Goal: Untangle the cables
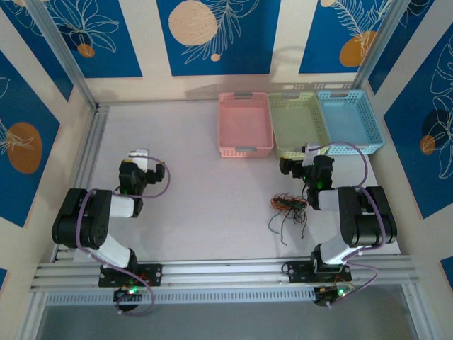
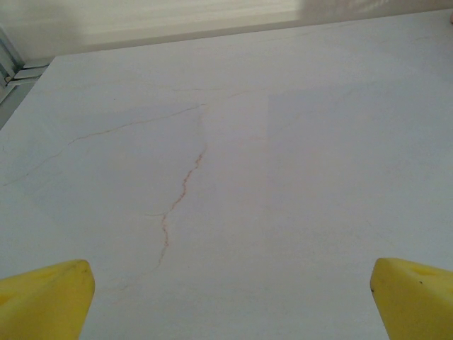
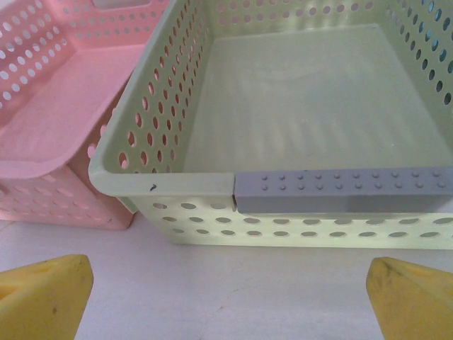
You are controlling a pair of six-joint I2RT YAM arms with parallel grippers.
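Seen from above, the tangle of thin black, orange-red and green cables [image 1: 289, 206] lies on the white surface [image 1: 205, 212] toward its near right corner. It is close to the right hand [image 1: 299, 161], well apart from the left hand [image 1: 139, 157], and short of the pink perforated plastic basket [image 1: 245, 124], the pale green one [image 1: 300, 122] and the blue one [image 1: 349, 119] along the far edge. In the left wrist view the yellow fingertips [image 2: 44, 297] stand wide apart over the faintly cracked surface, holding nothing. In the right wrist view they are likewise spread and empty, facing the green basket's near wall.
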